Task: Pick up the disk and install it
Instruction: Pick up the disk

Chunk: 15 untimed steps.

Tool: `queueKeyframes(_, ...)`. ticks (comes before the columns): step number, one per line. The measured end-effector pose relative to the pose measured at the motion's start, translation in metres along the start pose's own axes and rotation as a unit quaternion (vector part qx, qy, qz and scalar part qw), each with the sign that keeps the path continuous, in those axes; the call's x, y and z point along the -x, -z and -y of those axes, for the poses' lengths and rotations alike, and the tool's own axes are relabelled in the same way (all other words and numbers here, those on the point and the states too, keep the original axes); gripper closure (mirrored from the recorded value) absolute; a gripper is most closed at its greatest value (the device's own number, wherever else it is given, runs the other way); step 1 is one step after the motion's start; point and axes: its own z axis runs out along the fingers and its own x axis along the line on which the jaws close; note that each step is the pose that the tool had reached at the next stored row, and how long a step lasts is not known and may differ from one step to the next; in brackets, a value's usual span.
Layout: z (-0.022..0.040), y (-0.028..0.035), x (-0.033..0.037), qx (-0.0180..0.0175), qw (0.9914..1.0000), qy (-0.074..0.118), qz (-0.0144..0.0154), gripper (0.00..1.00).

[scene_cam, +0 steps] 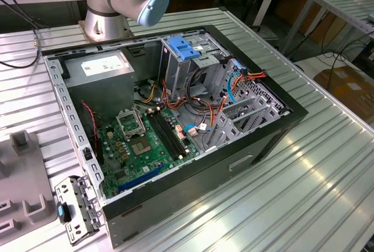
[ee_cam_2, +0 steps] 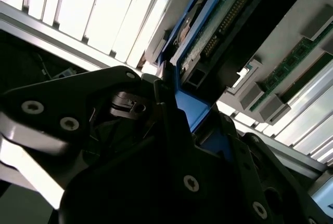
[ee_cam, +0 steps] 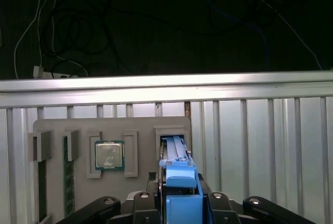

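Note:
The disk [ee_cam: 175, 150] stands on edge in a slot of the grey holder tray [ee_cam: 52, 125], its blue side rail facing the first wrist view. My gripper [ee_cam: 180, 186] is shut on the disk, one black finger on each side of the blue rail. In the second wrist view the disk [ee_cam_2: 225, 20] shows its green circuit board and connector row, with the gripper [ee_cam_2: 179, 105] clamped on the blue rail. The open computer case [scene_cam: 274, 129] lies on the slatted table in the exterior view.
The holder tray also carries a processor chip [ee_cam: 109, 155] and memory sticks [ee_cam: 66, 182]. Inside the case are a grey power supply box [scene_cam: 102, 68], a blue ribbed bracket [scene_cam: 182, 47] on the drive cage, cables and the motherboard [scene_cam: 140, 141]. The arm's base [scene_cam: 105, 21] stands behind the case.

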Motion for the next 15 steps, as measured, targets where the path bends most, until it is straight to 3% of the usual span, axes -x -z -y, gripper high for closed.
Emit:
queueKeyframes(6,-0.0001,0.0103,0.0004,-0.0001,1.0,0.0,-0.0006,0.63)
queueKeyframes(7,-0.0001,0.0155,0.0006,-0.0001,1.0,0.0,-0.0011,0.63)
queueKeyframes(15,-0.0003,0.0359,0.0013,-0.0003,0.99998,0.0,-0.0059,0.63)
